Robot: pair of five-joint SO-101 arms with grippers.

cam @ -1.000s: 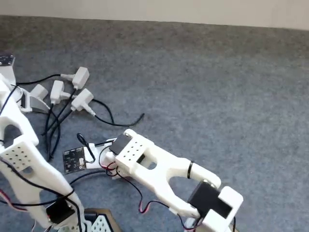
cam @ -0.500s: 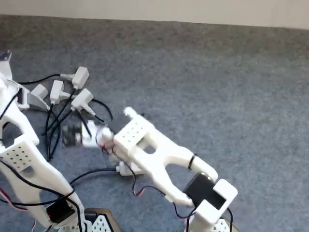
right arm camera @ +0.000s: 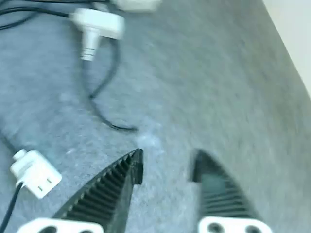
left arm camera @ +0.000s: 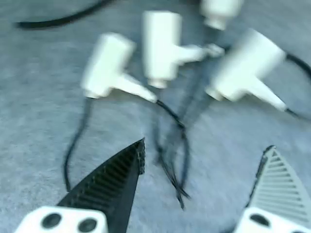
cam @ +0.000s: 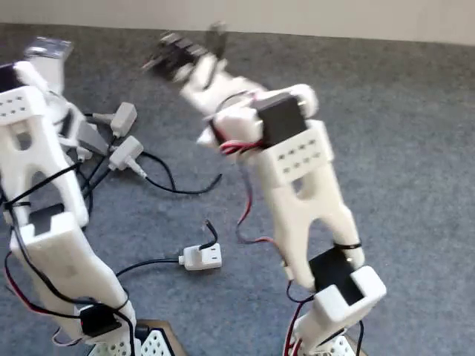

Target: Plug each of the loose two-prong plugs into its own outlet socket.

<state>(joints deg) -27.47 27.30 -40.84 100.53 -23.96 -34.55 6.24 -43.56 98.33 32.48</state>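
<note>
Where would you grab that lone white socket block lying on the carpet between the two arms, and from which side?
I'd grip the socket block across its two long sides, coming straight down from above. It lies flat on the carpet with both sides free. Keep clear of the end where its black cable leaves and of the two slots on top.

The right arm (cam: 297, 170) stood up from its base at the near edge and stretched up and away. Its wrist bent toward the left arm (cam: 44, 193), with the right end effector (cam: 194, 53) held high at the far end. In the right wrist view its 2 fingers stood a little apart, gripping nothing. The left arm stood upright from its base, wrist bent over at the top. The left end effector (left arm camera: 204, 155) pointed down, its 2 fingers spread wide with nothing between them.
</note>
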